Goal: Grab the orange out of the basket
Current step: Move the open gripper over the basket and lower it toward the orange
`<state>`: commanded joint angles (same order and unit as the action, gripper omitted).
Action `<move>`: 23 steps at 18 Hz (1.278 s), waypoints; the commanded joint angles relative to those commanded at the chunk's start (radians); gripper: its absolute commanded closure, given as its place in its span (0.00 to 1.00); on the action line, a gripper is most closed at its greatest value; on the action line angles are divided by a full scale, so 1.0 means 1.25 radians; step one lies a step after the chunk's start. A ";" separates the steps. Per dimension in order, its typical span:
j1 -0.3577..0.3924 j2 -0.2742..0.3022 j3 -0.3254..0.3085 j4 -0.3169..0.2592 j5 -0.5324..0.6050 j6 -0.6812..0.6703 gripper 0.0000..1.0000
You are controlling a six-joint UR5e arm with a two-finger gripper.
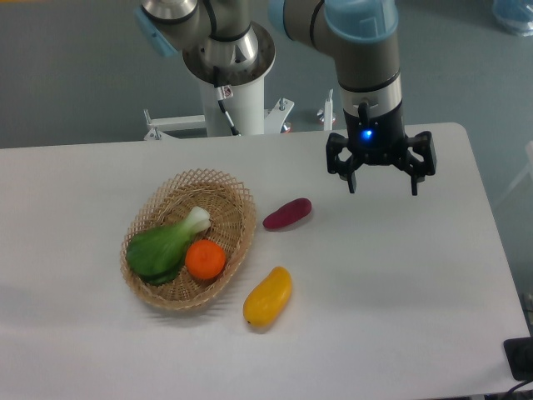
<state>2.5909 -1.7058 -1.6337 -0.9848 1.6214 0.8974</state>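
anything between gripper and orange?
In the camera view, a purple sweet potato and the basket rim lie between the open gripper and the orange.

The arm descended from the upper centre of the frame, its grey wrist tilted with a blue indicator lit, and the gripper (382,186) hung in the upper right of centre, pointing down at a tilt with its two dark fingers (351,177) spread wide apart, holding nothing.

Round bright orange (205,259) sits in near-right part of tan oval wicker basket (225,187), left on the bench.
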 joint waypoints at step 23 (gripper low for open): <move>-0.254 -0.034 -0.131 0.020 -0.086 -0.812 0.00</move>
<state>2.2736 -1.7487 -1.7978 -0.9603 1.5140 -0.1177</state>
